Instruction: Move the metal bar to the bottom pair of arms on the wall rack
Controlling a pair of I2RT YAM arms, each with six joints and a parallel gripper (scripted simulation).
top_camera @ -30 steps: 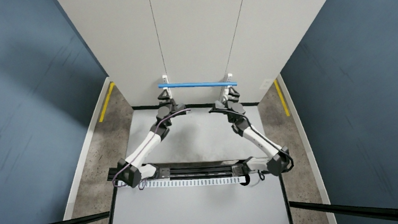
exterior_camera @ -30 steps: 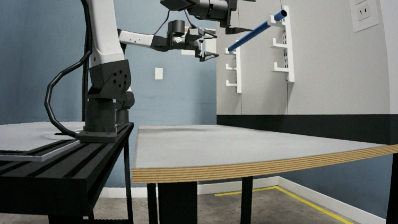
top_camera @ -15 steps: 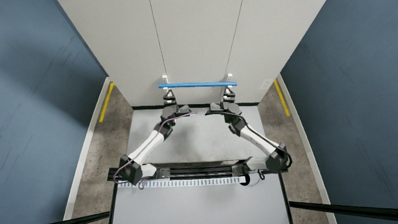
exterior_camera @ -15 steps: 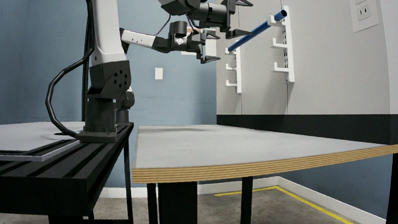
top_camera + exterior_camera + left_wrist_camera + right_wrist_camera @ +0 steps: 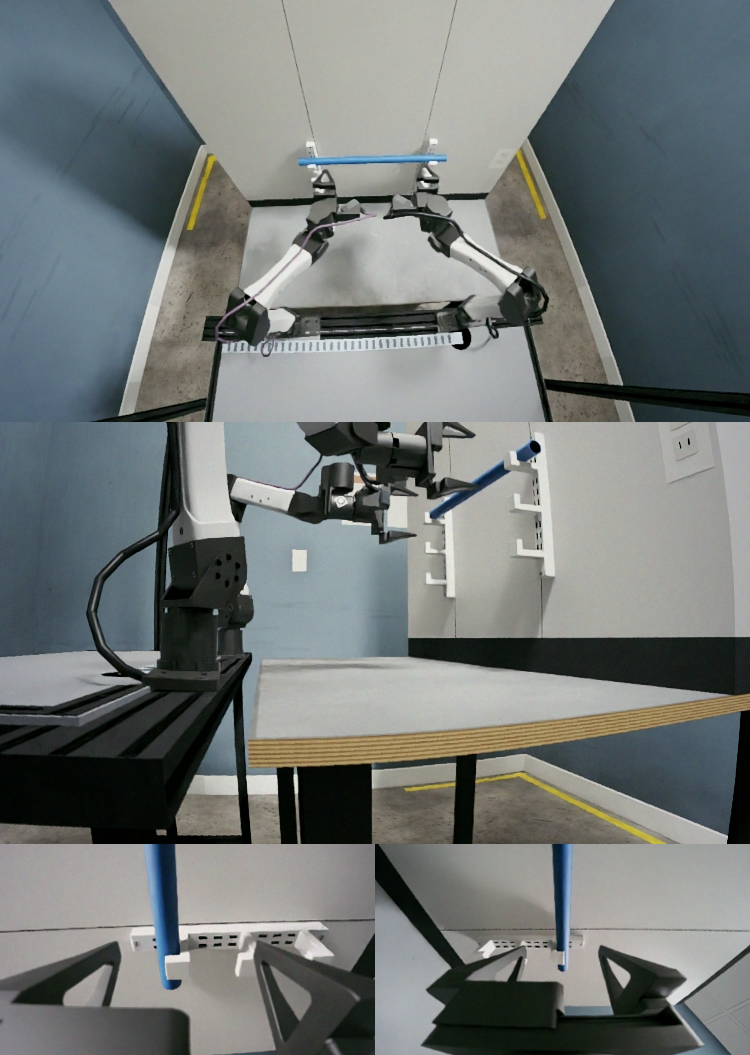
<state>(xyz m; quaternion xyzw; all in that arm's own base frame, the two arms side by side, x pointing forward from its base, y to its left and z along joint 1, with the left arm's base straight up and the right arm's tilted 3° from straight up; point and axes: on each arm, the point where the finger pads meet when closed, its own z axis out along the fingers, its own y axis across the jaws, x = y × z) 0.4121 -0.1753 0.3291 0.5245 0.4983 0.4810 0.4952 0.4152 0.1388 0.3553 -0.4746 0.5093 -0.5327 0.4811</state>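
Both grippers open, bar on top rack pair.
L grip. [image 5: 324,175] [image 5: 416,513] [image 5: 187,945] & R grip. [image 5: 427,172] [image 5: 476,460] [image 5: 562,949]: fingers spread wide, nothing pinched, pointing at wall; each wrist view has a bar end in line w/ the finger gap. Blue metal bar [image 5: 372,159] [image 5: 485,479] [image 5: 162,900] [image 5: 562,900] ahead of them, approx. horiz., resting across both top arms of white wall rack [image 5: 311,148] [image 5: 546,516] [image 5: 137,938] [image 5: 578,940], ends poking just past. Contact w/ R lower finger: can't tell, overlaps bar in ext. view. Mid. pair [image 5: 526,508] & bottom pair [image 5: 528,553] below, no bar on either. Grey tabletop [image 5: 377,262] [image 5: 419,700] under arms, well below bar.

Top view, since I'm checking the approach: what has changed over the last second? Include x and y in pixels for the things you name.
The left gripper [image 5: 324,174] [image 5: 416,513] [image 5: 187,948] and right gripper [image 5: 427,170] [image 5: 476,460] [image 5: 562,949] moved inward, toward each other, and slightly down. Nothing was grasped or released. Both stayed open; the bar [image 5: 372,159] [image 5: 490,476] [image 5: 165,900] [image 5: 562,896] stayed on the top hooks [image 5: 310,166] [image 5: 511,461] [image 5: 178,967].
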